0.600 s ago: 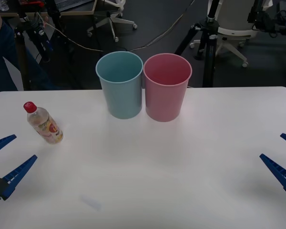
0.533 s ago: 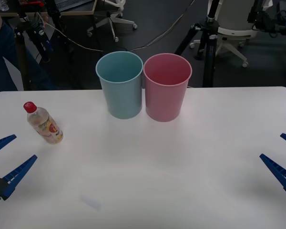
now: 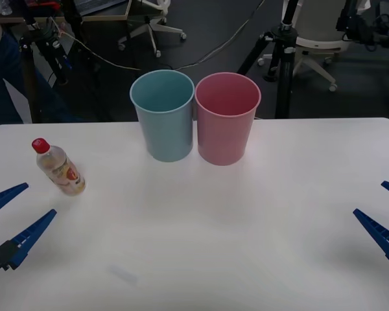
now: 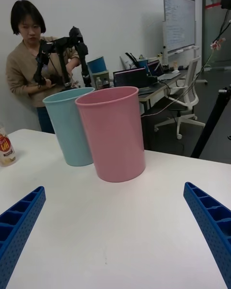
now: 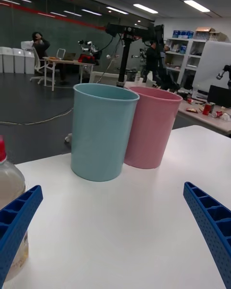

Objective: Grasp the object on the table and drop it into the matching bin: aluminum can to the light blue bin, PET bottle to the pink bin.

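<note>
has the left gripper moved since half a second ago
Yes, slightly. In the front view the left gripper, fingers open, has shifted toward the small clear plastic bottle with the red cap, which stays put on the white table.

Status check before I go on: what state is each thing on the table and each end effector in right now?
Small clear plastic bottle with red cap: upright, capped, ungrasped.
Pink tapered plastic bin: upright, empty as far as visible.
Light blue tapered plastic bin: upright, beside the pink bin.
Left end effector: open, near the bottle.
Right end effector: open, at the table's right edge.
</note>
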`<control>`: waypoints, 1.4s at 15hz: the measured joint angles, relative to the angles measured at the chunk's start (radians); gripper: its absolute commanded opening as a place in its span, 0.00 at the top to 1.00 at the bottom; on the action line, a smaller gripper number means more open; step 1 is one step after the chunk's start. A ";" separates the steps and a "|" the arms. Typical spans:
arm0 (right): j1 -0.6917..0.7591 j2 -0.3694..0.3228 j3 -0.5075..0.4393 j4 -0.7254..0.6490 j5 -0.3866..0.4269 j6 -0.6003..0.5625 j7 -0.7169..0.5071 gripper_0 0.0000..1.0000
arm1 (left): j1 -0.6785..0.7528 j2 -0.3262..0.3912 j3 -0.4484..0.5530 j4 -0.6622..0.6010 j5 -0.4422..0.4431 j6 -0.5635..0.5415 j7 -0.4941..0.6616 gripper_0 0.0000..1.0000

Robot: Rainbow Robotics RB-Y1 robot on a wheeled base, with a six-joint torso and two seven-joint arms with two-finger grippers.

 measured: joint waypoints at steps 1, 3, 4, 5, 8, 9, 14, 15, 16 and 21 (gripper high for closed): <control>0.000 0.000 0.000 0.000 0.000 0.000 0.000 0.00 | 0.017 0.000 -0.004 0.000 0.007 0.009 -0.004 0.00; 0.000 0.000 0.000 0.000 0.000 0.000 0.000 0.00 | 0.053 0.001 -0.019 -0.004 0.029 0.052 -0.015 0.00; 0.000 0.000 0.000 0.000 0.000 0.000 0.000 0.00 | 0.070 0.001 -0.029 -0.007 0.039 0.090 -0.024 0.00; 0.000 0.000 0.000 0.000 0.000 0.000 0.000 0.00 | 0.078 0.001 -0.033 -0.007 0.044 0.128 -0.041 0.00; 0.000 0.000 0.000 0.000 0.000 0.000 0.000 0.00 | 0.091 0.005 -0.048 -0.001 0.065 0.258 -0.140 0.00; 0.000 0.000 0.000 0.000 0.000 0.000 0.000 0.00 | 0.095 0.006 -0.059 0.002 0.069 0.290 -0.149 0.00; 0.000 0.000 0.000 0.000 0.000 0.000 0.000 0.00 | 0.062 0.013 -0.113 0.091 0.085 0.317 -0.177 0.00; 0.000 0.000 0.000 0.000 0.000 0.000 0.000 0.00 | 0.045 0.019 -0.118 0.112 0.085 0.317 -0.185 0.00; 0.000 0.000 0.000 0.000 0.000 0.000 0.000 0.00 | 0.021 0.026 -0.126 0.148 0.085 0.317 -0.195 0.00; 0.000 0.000 0.000 0.000 0.000 0.000 0.000 0.00 | -0.139 0.039 -0.154 0.346 0.085 0.317 -0.272 0.00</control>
